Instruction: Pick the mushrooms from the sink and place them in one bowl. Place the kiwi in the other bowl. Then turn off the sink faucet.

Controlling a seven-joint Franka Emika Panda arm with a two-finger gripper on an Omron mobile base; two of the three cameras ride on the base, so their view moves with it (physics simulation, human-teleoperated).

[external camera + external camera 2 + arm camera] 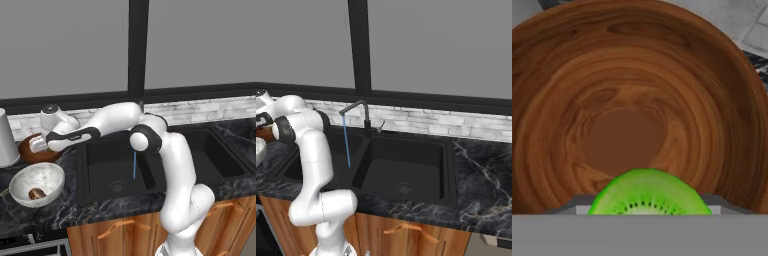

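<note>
The arm (150, 135) reaches left across the counter (45, 212), and the gripper (36, 145) hangs over the wooden bowl (37, 154) at the counter's back left, just beside the sink's left edge. In the hand view the kiwi (649, 192) sits between the finger tips (571, 206) at the bottom of the view, its cut green face and ring of dark seeds toward the camera, with the wooden bowl's inside (627, 135) right behind it. The jaws stand apart with the kiwi between them, but whether they press on it or have let go I cannot tell.

The white bowl (20, 186) stands nearer the counter's front edge, in front of the wooden one and apart from it. A mushroom (36, 193) lies on its pale floor.

The sink (100, 185) is set in the middle of the counter, two basins with a divider between. The faucet (358, 114) rises at the sink's back edge above the divider, its spout angled over the left basin. A thin blue stream of water (346, 142) falls from the spout into that basin. A pale canister (6, 137) stands at the counter's far left, next to the wooden bowl.
</note>
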